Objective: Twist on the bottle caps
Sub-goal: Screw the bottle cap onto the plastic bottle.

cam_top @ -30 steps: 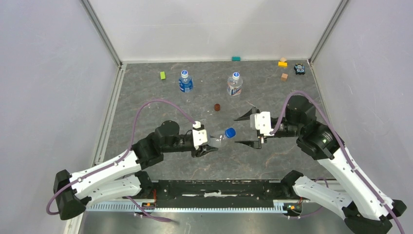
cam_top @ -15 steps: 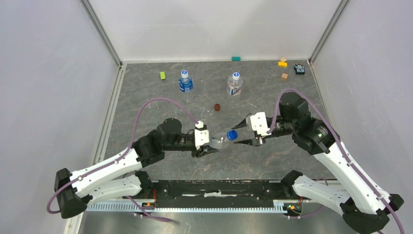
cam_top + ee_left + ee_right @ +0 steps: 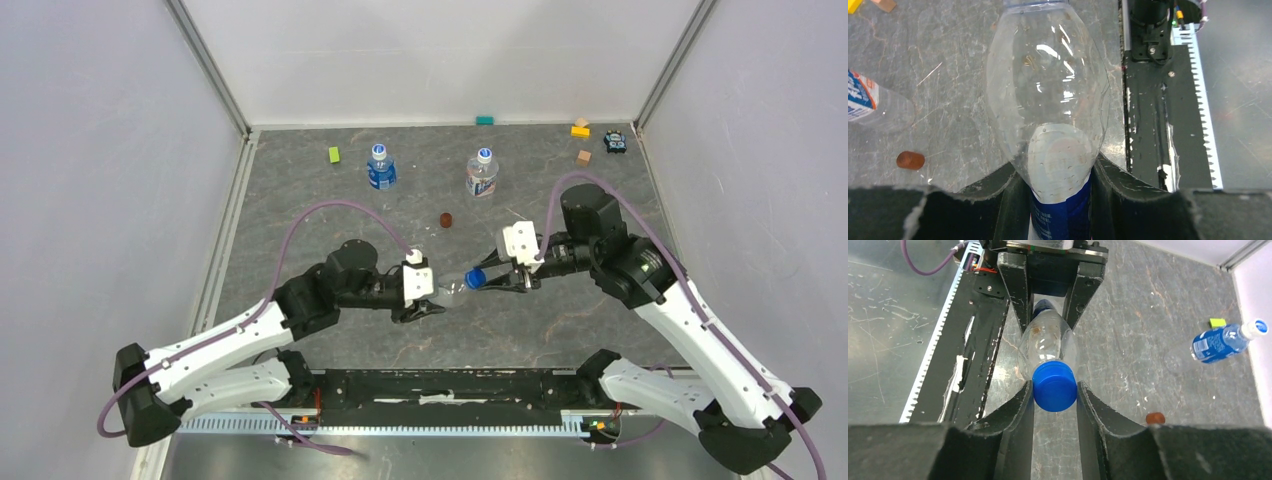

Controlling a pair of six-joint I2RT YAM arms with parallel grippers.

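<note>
Back-left bottle (image 3: pixel 380 168): upright near the far wall, whitish cap (image 3: pixel 379 150) on its neck; parked clear of the work, apparently finished.
Left gripper (image 3: pixel 1060 175): clamped on the labelled body of the held bottle (image 3: pixel 1048 100); acts as a vise, so the body cannot turn with the cap.
Brown disc (image 3: pixel 446 220): loose on the table (image 3: pixel 300 200) behind the grippers; no evident part in the task.
Held bottle: lifted off the table, roughly level, neck aimed at the right arm; presented for straight access to the thread.
Blue cap (image 3: pixel 1054 387): on the held bottle's mouth; depth of threading cannot be told.
Back-right bottle (image 3: pixel 481 173): upright, whitish-capped, well apart from both arms.
Right gripper (image 3: pixel 492 279): closed round the blue cap, one finger against each side; lined up with the neck, presumably for twisting.
</note>
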